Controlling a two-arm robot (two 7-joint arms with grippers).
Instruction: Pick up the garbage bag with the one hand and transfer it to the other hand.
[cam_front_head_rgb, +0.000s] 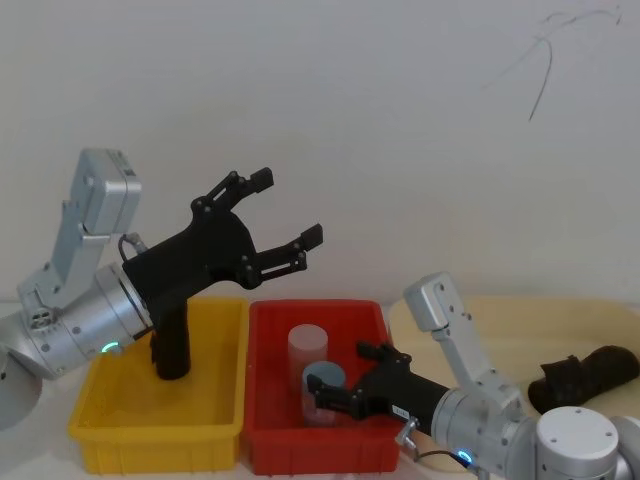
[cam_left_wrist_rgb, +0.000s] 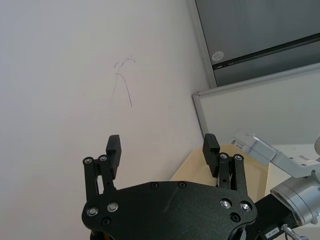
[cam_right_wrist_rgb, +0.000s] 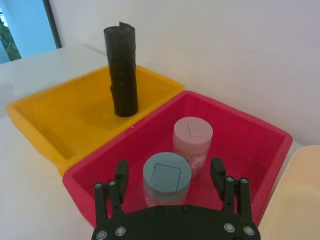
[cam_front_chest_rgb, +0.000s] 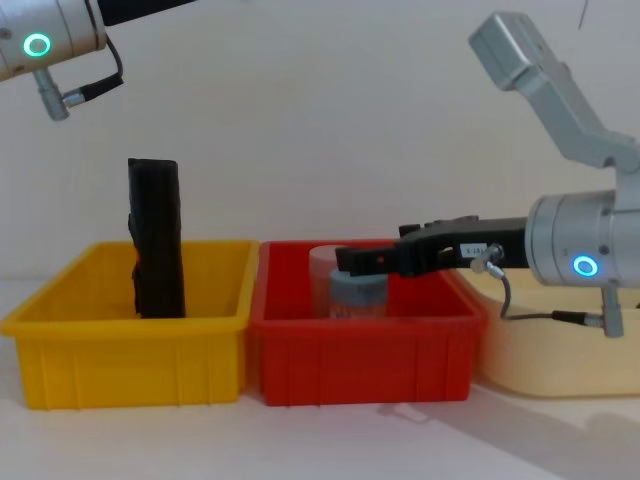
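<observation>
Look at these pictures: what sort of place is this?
Probably a robot lab or test bench: a pale table by a bare wall, a yellow bin and red bin side by side, and the left gripper raised open.

Bright, even indoor light, soft shadows.
Faint shadow lies on the table (cam_front_chest_rgb: 480, 440) toward 5 o'clock; all views slightly soft, no glare.

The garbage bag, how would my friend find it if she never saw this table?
Look for the two bins side by side: the yellow bin on the robot's left and the red bin beside it. The garbage bag stands upright in the yellow bin, alone. It is a tall, black, crinkly roll, rising well above the rim, unlike the short, round, pale jars in the red bin.
</observation>
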